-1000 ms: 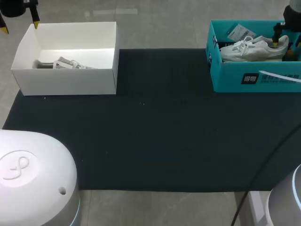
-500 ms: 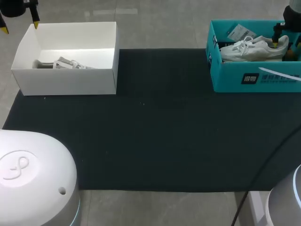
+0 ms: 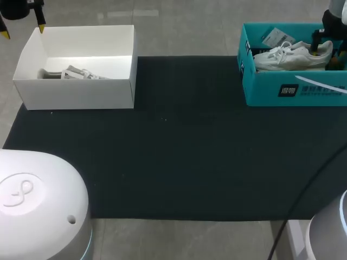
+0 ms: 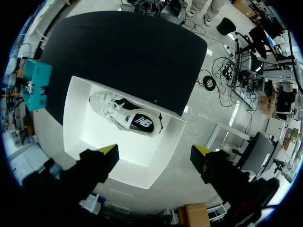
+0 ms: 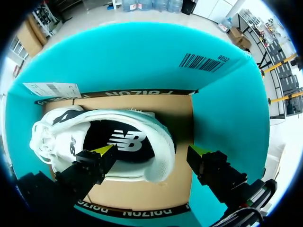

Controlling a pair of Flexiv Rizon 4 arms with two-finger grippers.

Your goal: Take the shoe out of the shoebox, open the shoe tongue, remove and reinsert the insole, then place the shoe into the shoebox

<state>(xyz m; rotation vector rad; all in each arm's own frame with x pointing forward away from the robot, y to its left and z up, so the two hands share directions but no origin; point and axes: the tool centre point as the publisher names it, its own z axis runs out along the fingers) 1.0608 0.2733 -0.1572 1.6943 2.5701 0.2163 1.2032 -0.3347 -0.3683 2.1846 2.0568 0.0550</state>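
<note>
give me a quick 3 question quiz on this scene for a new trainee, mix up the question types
1. True or false: a white shoe lies in the teal shoebox and a second shoe lies in the white box.
2. The right claw is over: A the black mat, B the teal shoebox, C the white box.
3. Fill in: the left claw, above the white box, has its fingers ___ (open or shut).
Key: 1 true; 2 B; 3 open.
</note>
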